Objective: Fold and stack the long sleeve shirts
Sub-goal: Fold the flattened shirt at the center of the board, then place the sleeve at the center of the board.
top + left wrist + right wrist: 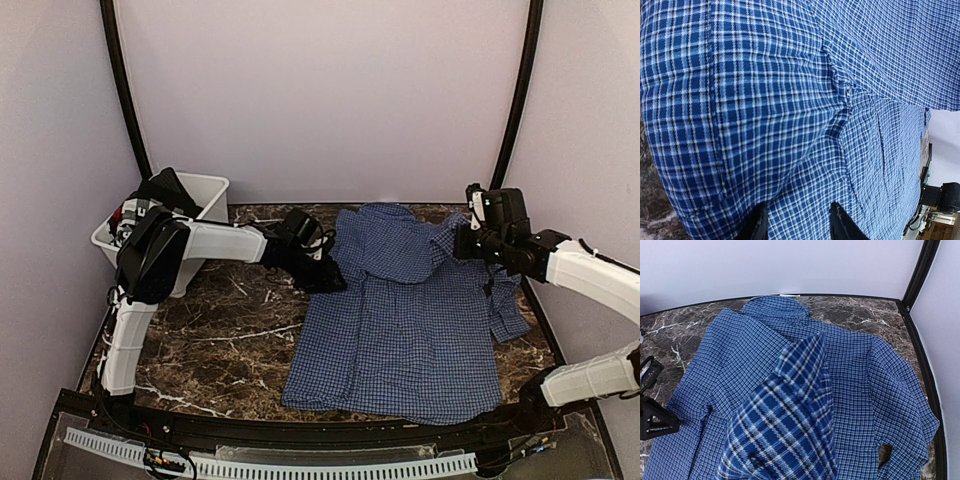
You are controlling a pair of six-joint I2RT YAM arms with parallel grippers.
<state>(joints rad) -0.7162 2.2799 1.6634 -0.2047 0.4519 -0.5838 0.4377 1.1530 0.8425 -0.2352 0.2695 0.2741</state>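
Note:
A blue checked long sleeve shirt [410,330] lies spread on the marble table, collar toward the back wall. My left gripper [328,277] rests at its left edge near the shoulder. In the left wrist view the two fingertips [758,226] stand apart, and the shirt [790,100] fills the frame beyond them. My right gripper [462,243] hovers over the shirt's right shoulder, shut on a raised part of the cloth. In the right wrist view that lifted fold [785,425] hangs close to the lens and hides the fingers, with the rest of the shirt [860,375] flat below.
A white bin [215,182] holding dark items stands at the back left, behind the left arm. Bare marble table [220,330] shows left of the shirt. Black frame posts and pale walls close the back and sides.

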